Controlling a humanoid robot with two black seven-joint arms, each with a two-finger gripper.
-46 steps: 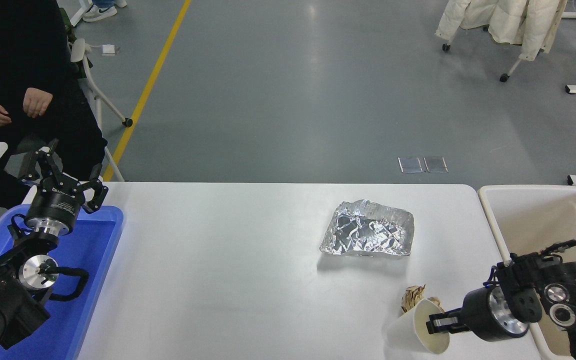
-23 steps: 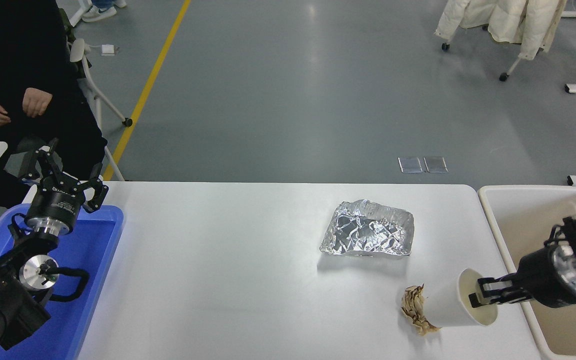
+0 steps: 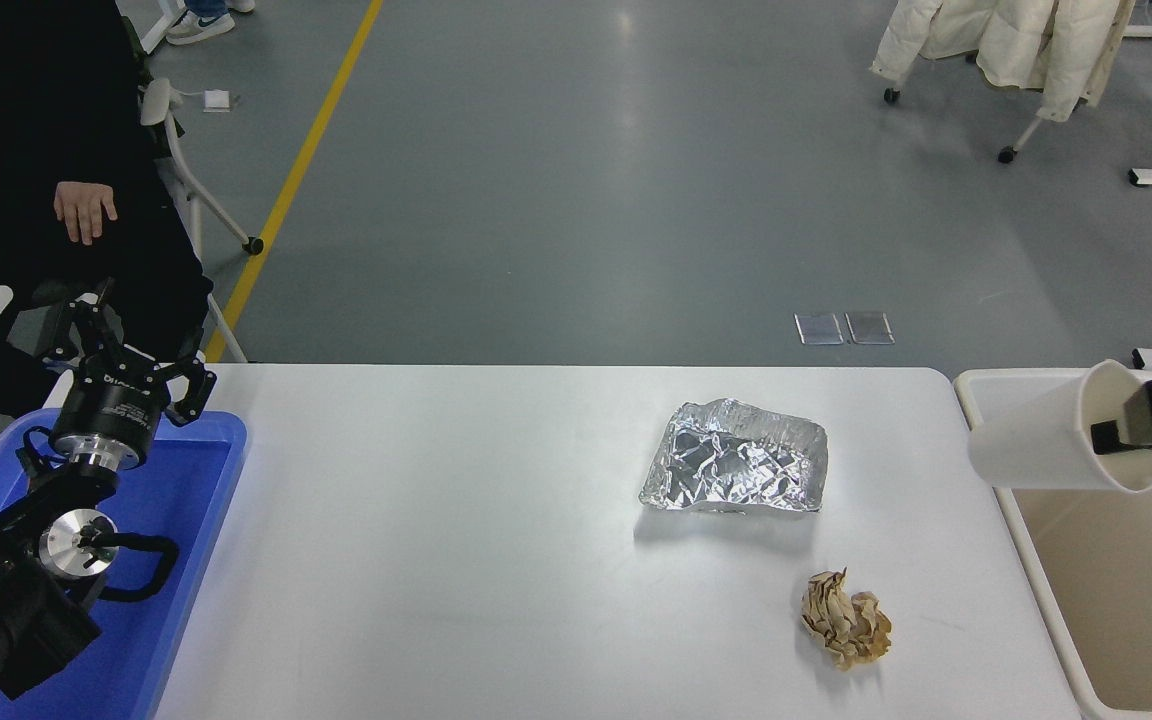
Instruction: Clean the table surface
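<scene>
**Fig. — Paper cup held over the bin; foil and paper wad left on the table**

Table surface (image 3: 456, 560): large white top, spanning the middle of the view between blue tray (image 3: 191, 560) (left) and cream bin (image 3: 1036, 560) (right). Not yet clean: two pieces of litter remain, both on the right half.

Containers, largest first. Cream bin: interior looks bare as far as visible; part is hidden by the cup and frame edge. Blue tray: nothing seen in it except the parked left arm above; left gripper (image 3: 136, 350) sits at its far end, jaws spread, holding nothing. Foil tray (image 3: 736, 455): crumpled aluminium, lying on the table, appears empty. Paper cup (image 3: 1056, 440): white, tipped on its side, mouth toward the right; inside appears empty. Right gripper (image 3: 1131, 430) enters from the right edge w/ jaws pinching the cup rim, one finger inside the mouth.

Risks (judgement). The cup's base end overhangs the bin's left rim, so an early release may let it strike the rim and roll back onto the table or off the edge. A rim-only pinch is thin; the cup could swivel or slip. Crumpled brown paper wad (image 3: 846, 630) is light & near the front edge; a careless approach could push it off.
</scene>
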